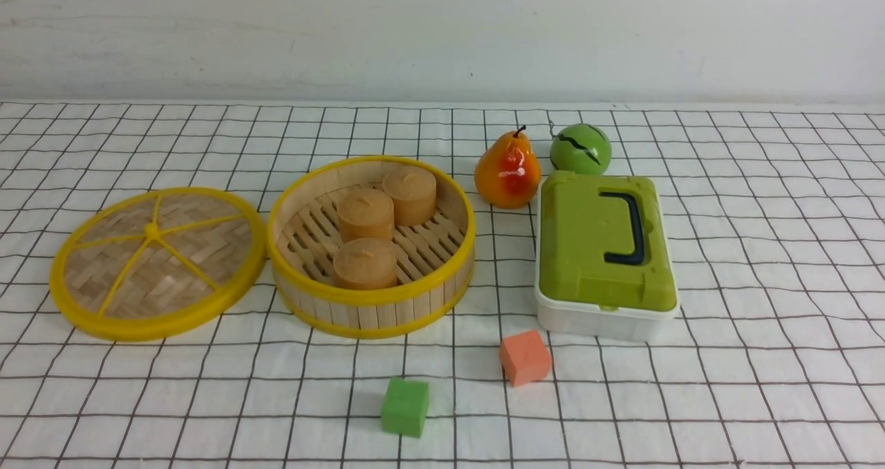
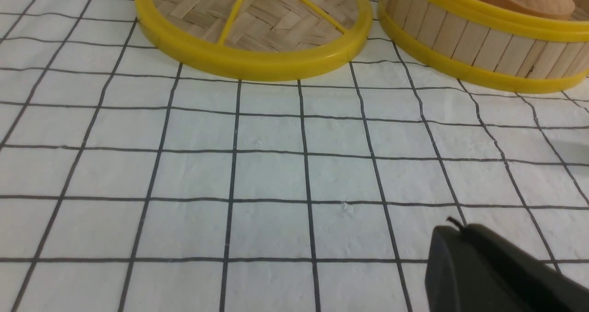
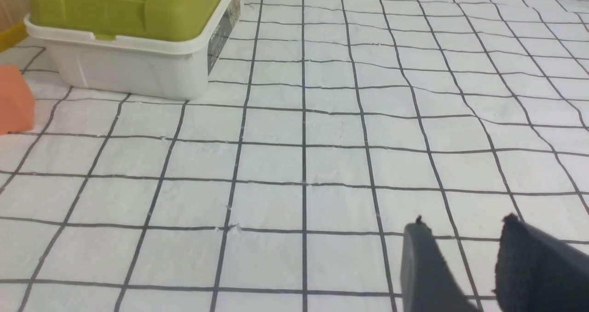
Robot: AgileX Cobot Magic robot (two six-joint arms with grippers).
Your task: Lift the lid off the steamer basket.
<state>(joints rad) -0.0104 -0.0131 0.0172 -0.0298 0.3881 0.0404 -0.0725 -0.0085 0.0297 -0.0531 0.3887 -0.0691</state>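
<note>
Lid is off, lying flat on the gridded white surface, far left, woven tan face up, 5 yellow spokes meeting at a small hub, thick yellow rim all round. Steamer basket is just right of it, upright and uncovered, rims right beside each other; can't tell if they touch. Basket: pale bamboo slats, yellow bands, slatted floor. Inside, 3 round tan buns, each with a small peaked top: 1 near, 1 mid, 1 far right.

Right of basket, toward the far side: orange-red pear, dark stem. Green ball with dark stripes sits right of the pear, behind the box. White rectangular box with green top and dark handle, right of basket, closed. Near side: salmon block just off the box's near left corner; green block further left and nearer, in front of the basket.

Left pincer: closed fully, tips together, nothing held, over bare surface on the near side of lid and basket. Right pincer: open, clear gap between the 2 fingers, nothing held, over bare surface near right. Neither touches the lid or basket.
</note>
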